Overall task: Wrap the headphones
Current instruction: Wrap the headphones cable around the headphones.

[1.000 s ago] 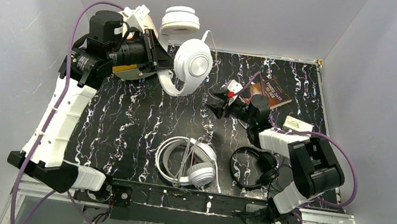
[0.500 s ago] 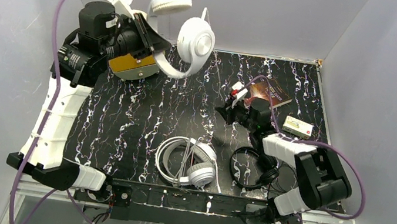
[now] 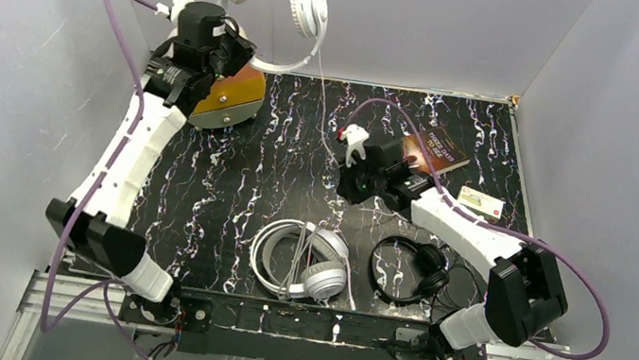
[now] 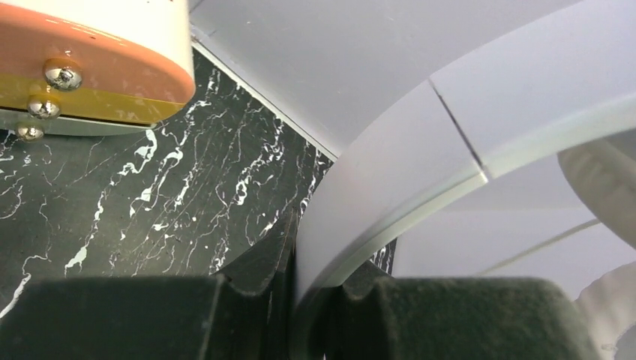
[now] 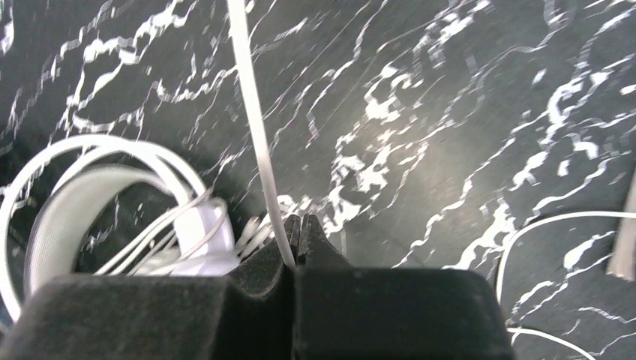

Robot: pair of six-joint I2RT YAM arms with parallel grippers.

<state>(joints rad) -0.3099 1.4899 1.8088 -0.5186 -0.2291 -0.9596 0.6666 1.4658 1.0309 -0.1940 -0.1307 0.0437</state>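
Light: bright and even, from above the table [image 3: 225,214]; I see only soft shadows on it.
Glare: pale sheen mid-table in my right wrist view.
Blur: there the table's veining and the white headphones [image 5: 75,199] streak; my left wrist foreground is soft.

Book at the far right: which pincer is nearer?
Right. Right pincer, shut on the white cord, is just left of the book. Left pincer holds the big white headphones by the band, up at the far-left corner, well away.
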